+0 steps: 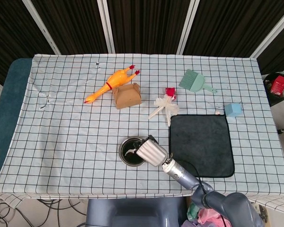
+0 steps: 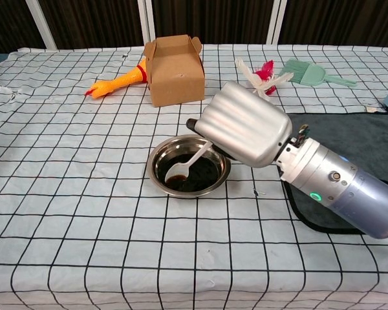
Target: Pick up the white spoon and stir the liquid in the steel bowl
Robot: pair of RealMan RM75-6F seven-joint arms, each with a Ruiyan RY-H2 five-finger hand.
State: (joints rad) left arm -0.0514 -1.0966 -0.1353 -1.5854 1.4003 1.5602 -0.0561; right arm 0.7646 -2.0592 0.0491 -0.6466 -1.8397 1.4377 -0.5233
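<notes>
Spoon work sits mid-table: the steel bowl (image 2: 189,173) of dark liquid (image 2: 195,178) holds the bowl end of the white spoon (image 2: 184,166), whose handle runs up under the right hand (image 2: 244,125), clamped on it. Judging by looks, the spoon is light, stiff plastic, slick once wet, best gripped high on the handle; the bowl seems light enough to skate on the checked cloth (image 2: 64,213). No labels or writing are readable. The left hand is out of sight.

Lab/test rig: checked cloth (image 1: 66,132) on table, black curtains (image 1: 142,23), random props e.g. rubber chicken (image 1: 111,84).
</notes>
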